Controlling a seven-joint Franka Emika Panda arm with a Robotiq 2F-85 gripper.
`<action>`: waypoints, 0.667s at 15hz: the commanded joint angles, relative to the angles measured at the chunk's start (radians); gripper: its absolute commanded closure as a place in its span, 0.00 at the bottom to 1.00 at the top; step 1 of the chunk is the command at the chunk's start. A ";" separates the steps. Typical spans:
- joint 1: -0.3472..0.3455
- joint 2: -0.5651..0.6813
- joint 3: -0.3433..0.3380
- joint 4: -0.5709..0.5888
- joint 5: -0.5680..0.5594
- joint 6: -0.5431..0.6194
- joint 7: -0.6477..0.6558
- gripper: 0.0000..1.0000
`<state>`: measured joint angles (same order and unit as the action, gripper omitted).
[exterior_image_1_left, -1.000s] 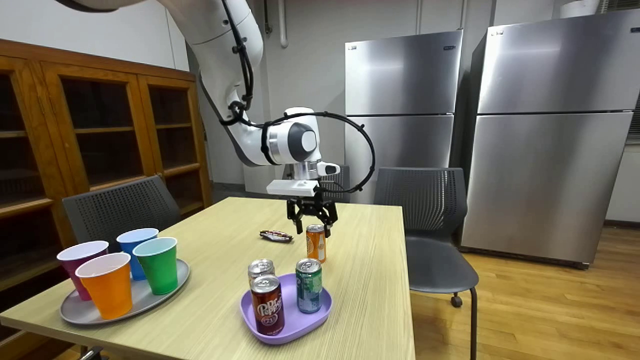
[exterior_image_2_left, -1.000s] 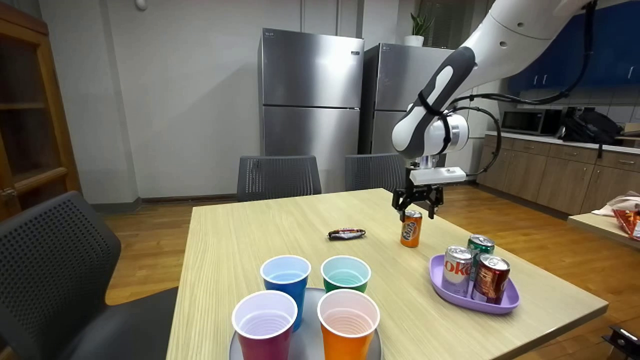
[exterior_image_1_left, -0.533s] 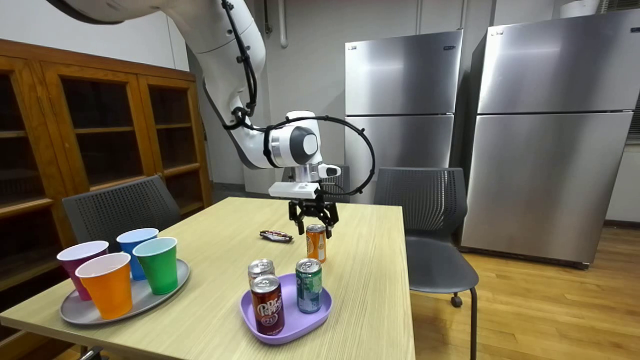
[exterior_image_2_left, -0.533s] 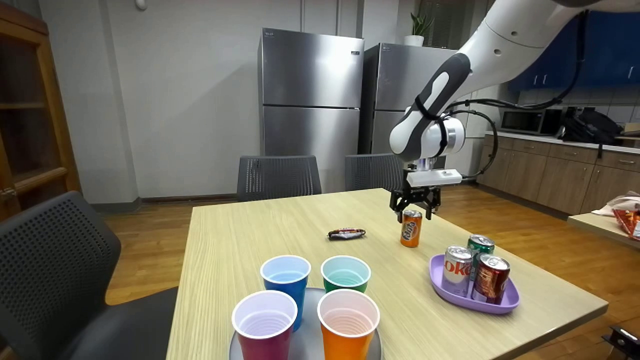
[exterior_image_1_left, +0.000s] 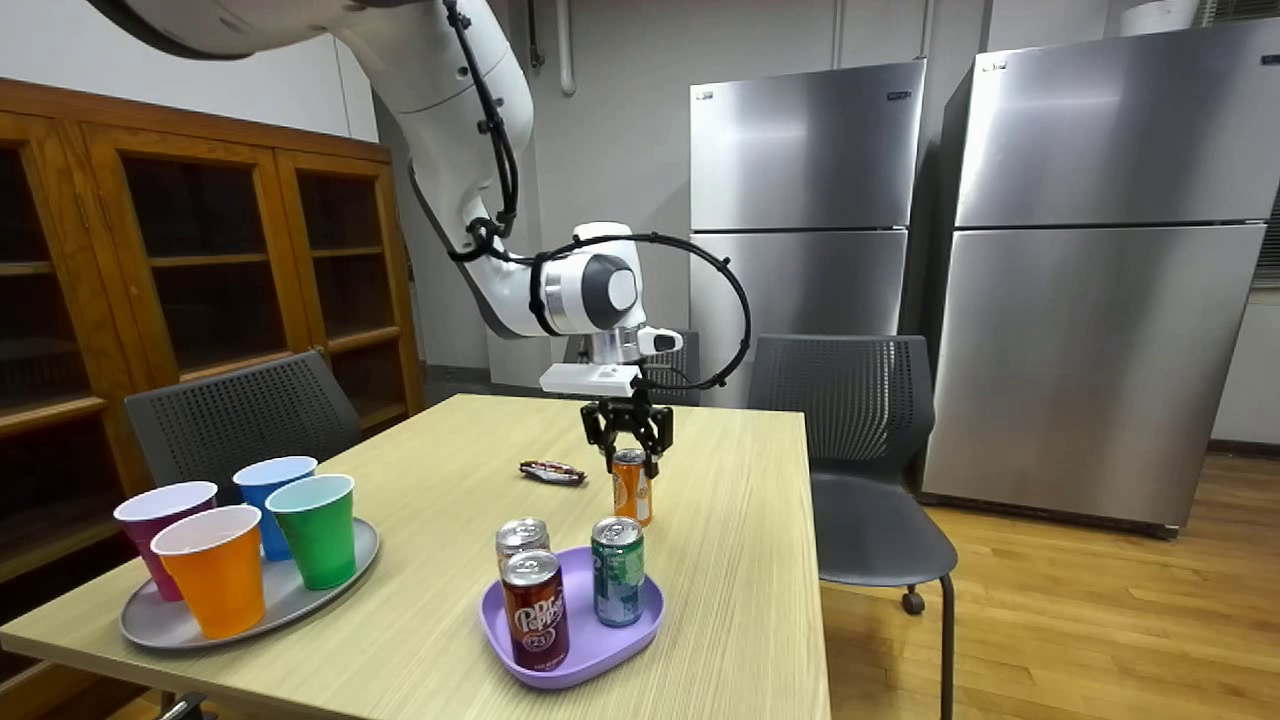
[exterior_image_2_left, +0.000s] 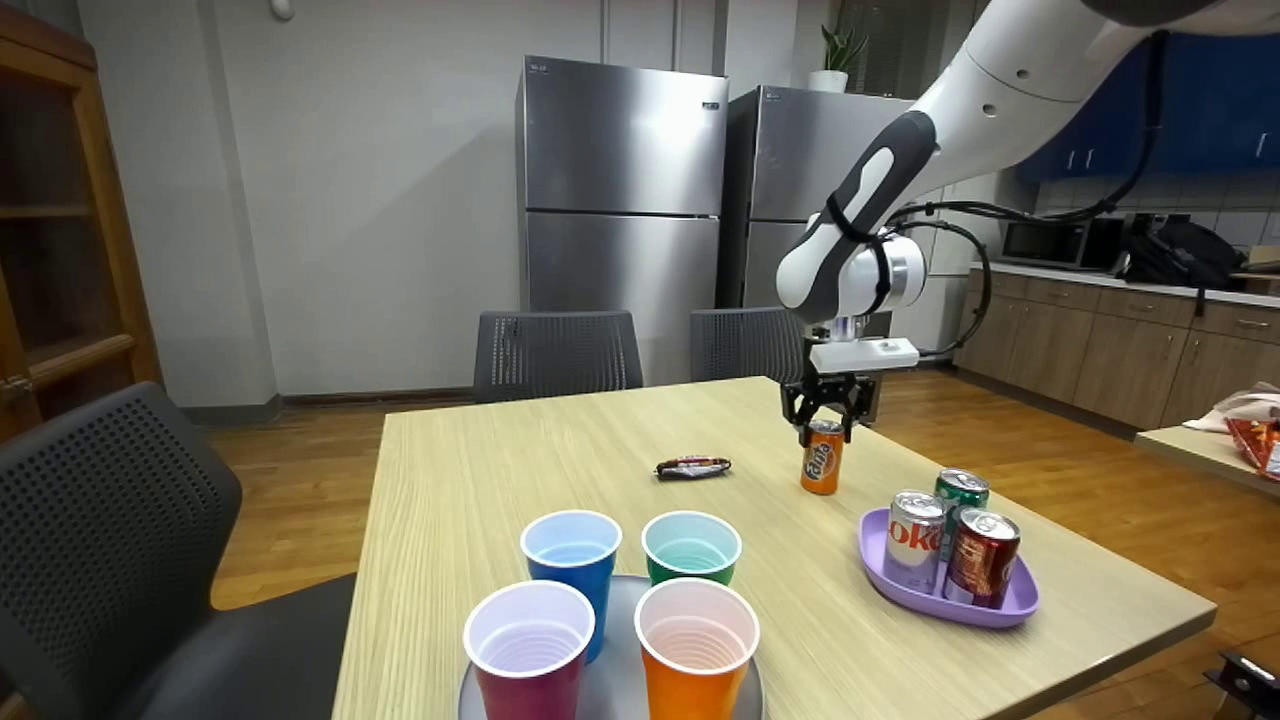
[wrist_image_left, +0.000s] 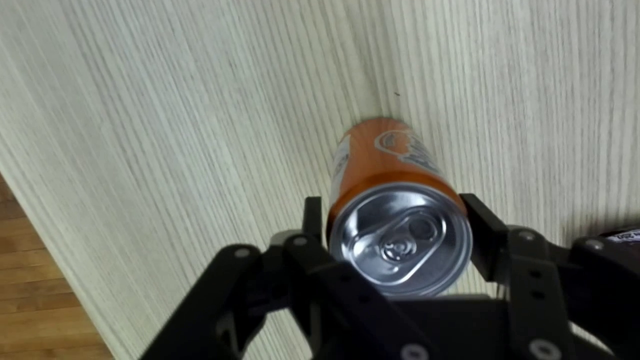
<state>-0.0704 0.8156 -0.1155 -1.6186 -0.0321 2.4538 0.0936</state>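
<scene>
The gripper (exterior_image_1_left: 631, 466) has just narrowed from wide, straddling the top of the orange can (wrist_image_left: 382, 162) upright on the table (exterior_image_1_left: 735, 560), though a slim gap at one side in the wrist view suggests the grasp is near, not made.

**Steel refrigerators (exterior_image_2_left: 622, 225) before a grey wall (exterior_image_2_left: 380, 220)**

Both exterior views show wooden floorboards (exterior_image_1_left: 1060, 620), mesh-backed chairs (exterior_image_1_left: 845, 400) around a pale table (exterior_image_1_left: 735, 610), and a glass-fronted cabinet (exterior_image_1_left: 215, 260). In an exterior view, blue cupboards (exterior_image_2_left: 1215, 100) hang above a counter (exterior_image_2_left: 1060, 275); a glare (exterior_image_2_left: 668, 132) brightens one refrigerator.
</scene>
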 joint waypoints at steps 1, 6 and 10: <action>-0.006 0.012 0.003 0.036 0.010 -0.029 0.008 0.60; -0.016 -0.013 0.012 0.018 0.015 -0.035 -0.013 0.61; -0.036 -0.068 0.038 -0.037 0.020 -0.016 -0.075 0.61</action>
<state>-0.0744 0.8119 -0.1130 -1.6158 -0.0320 2.4539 0.0831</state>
